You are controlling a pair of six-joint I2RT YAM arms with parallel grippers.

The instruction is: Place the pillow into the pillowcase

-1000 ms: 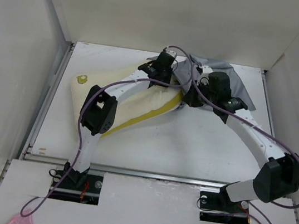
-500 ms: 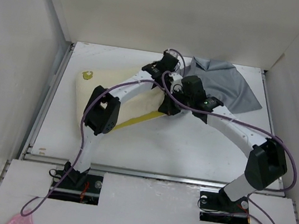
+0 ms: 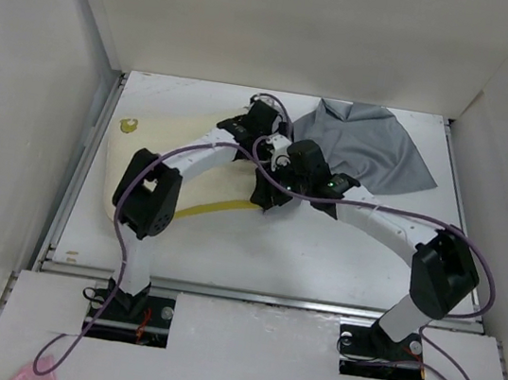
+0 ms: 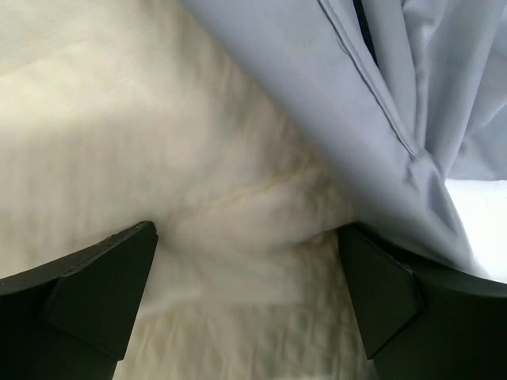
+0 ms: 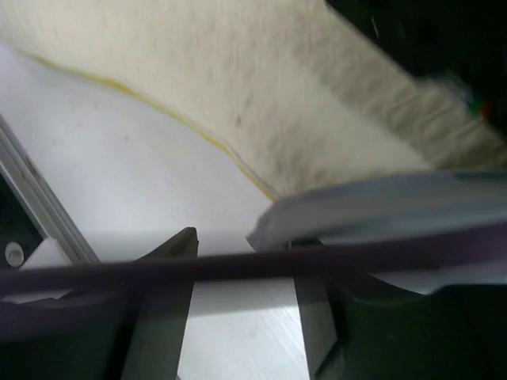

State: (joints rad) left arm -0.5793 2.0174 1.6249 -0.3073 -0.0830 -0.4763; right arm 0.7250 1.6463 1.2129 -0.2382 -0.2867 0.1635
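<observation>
Since the earlier frames the pillow (image 3: 186,132) has slid slightly toward the left wall, the pillowcase (image 3: 365,149) lies more spread out but still reaches the grippers, and the right arm has swung left to the pillow's near right corner. The pillow lies flat on the left half of the desk (image 3: 322,248), its yellow side edge (image 3: 218,207) facing the arm bases and its small yellow tag (image 3: 130,124) at the far left. It is almost wholly outside the pillowcase, which lies mostly spread out to its right. In the left wrist view the grey hem (image 4: 372,103) drapes over the pillow's cream surface (image 4: 119,119), so the two overlap at the pillow's right end. The left gripper (image 4: 245,245) stands spread wide over that end, with cream cloth puckered between its fingers; it probably pins the pillow while the opening is worked over it. The right gripper (image 5: 242,245) hangs low over the desk just beside the yellow seam. Its fingers are moderately apart with only bare desk between them, and a blurred grey fold sits just beyond them, apparently the next thing to be grasped. A purple cable (image 5: 238,265) crosses its view.
</observation>
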